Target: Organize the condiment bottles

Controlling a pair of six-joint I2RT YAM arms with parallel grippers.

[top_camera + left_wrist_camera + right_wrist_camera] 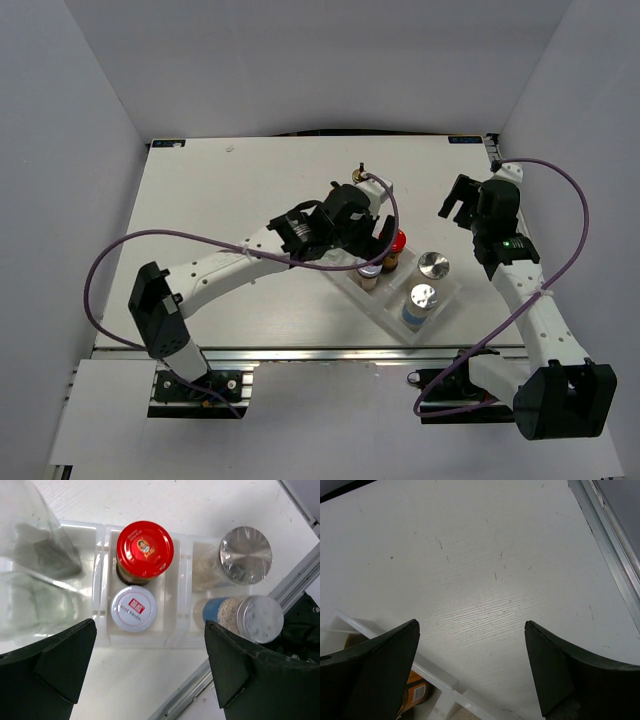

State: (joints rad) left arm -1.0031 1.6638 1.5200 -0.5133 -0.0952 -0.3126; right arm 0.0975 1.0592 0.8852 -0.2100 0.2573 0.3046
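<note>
The white tray [385, 305] holds the condiment bottles. In the left wrist view the red-lidded jar [145, 549] and the small white-lidded jar [133, 608] share the middle compartment. The silver-capped shaker [245, 555] and the blue-labelled bottle [250, 617] stand in the right one. Blurred clear glass [35, 550] fills the left compartment. From above, a gold spout [360, 172] shows behind my left gripper [372, 243]. That gripper [150, 622] hovers open over the tray's far left part, holding nothing. My right gripper [455, 205] is open and empty, over bare table beyond the tray.
In the right wrist view the tray's corner [445, 680] and an orange-labelled jar [415, 692] lie at the lower left, with my open right gripper [470, 623] above the table. The table's metal edge [615, 545] runs along the right. Grey walls enclose the table.
</note>
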